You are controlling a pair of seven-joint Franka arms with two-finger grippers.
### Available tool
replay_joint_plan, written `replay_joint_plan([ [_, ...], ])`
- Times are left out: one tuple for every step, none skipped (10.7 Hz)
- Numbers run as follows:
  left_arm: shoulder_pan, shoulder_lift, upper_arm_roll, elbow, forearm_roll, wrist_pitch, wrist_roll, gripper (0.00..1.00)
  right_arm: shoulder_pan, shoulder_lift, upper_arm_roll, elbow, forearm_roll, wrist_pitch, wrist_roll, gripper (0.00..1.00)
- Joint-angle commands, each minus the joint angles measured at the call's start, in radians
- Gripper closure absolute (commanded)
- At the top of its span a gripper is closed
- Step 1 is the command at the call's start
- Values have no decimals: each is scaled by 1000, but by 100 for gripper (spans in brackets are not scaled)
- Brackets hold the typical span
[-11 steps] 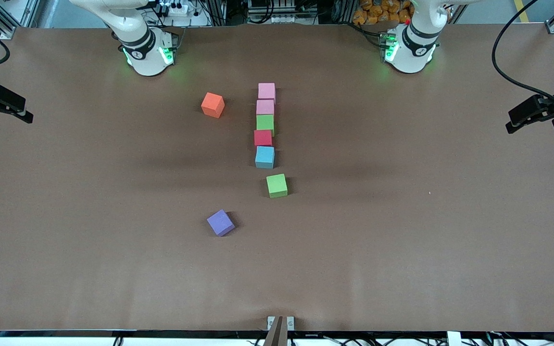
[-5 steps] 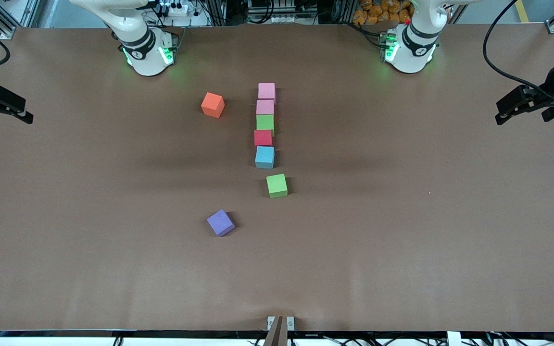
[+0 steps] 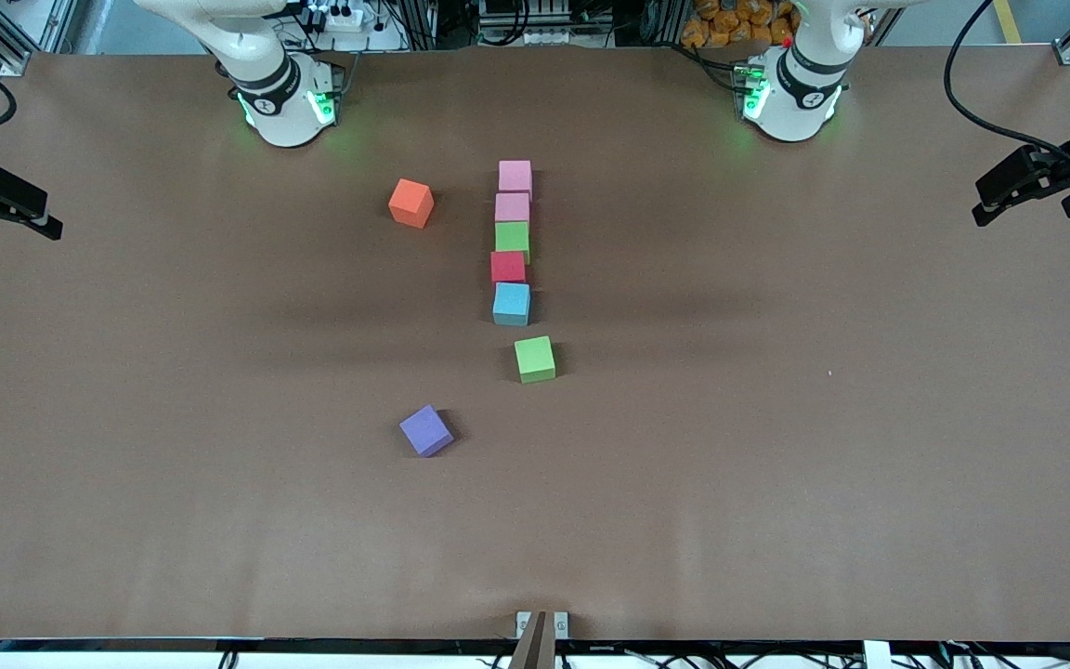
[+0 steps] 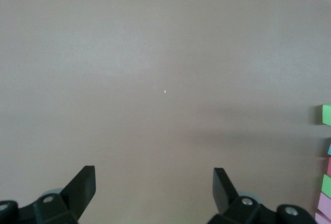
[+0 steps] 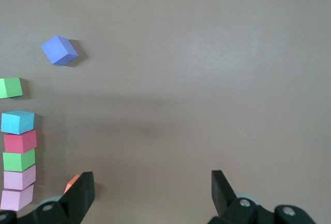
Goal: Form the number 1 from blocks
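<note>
Five blocks form a touching column at mid-table: pink [image 3: 515,176], pink [image 3: 512,206], green [image 3: 512,238], red [image 3: 508,267], blue [image 3: 511,304]. A second green block [image 3: 534,359] lies apart, nearer the camera, and the purple block [image 3: 425,430] nearer still. The orange block [image 3: 411,203] sits beside the column, toward the right arm's end. My left gripper [image 3: 983,212] hangs open and empty over its end of the table; the wrist view shows it [image 4: 154,182] above bare table. My right gripper [image 3: 50,226] waits open at its end, also empty [image 5: 152,188].
The brown table [image 3: 776,446] is bare apart from the blocks. The arm bases [image 3: 284,102] [image 3: 790,98] stand along the far edge. A small clamp [image 3: 541,624] sits at the near edge. Cables hang near the left arm's end.
The left gripper swung a little toward the table's middle, then back out and slightly up. The right gripper and all blocks stayed put.
</note>
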Motion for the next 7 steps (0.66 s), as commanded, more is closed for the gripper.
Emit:
replay_joint_plan([
  [17,-27,-8,-33,-16,19,56,0,-26,2,15,7,21,-6,-14,0],
  [17,-26,-10,-32,-15,19,57,0,-26,2,15,7,21,-8,-12,0],
  [17,-27,-11,-29,-15,19,57,0,-26,2,15,6,21,-8,-12,0],
  [15,-29,-11,-27,-12,19,57,0,-26,2,15,7,21,-8,-12,0],
  [14,-30,-13,-28,-13,18,57,0,-26,2,15,6,21,-6,-12,0],
  [14,-30,-13,-27,-12,18,59,0,-26,2,15,6,21,-6,-12,0],
  [14,-32,-13,-28,-12,16,82,0,-26,2,15,6,21,-8,-12,0],
])
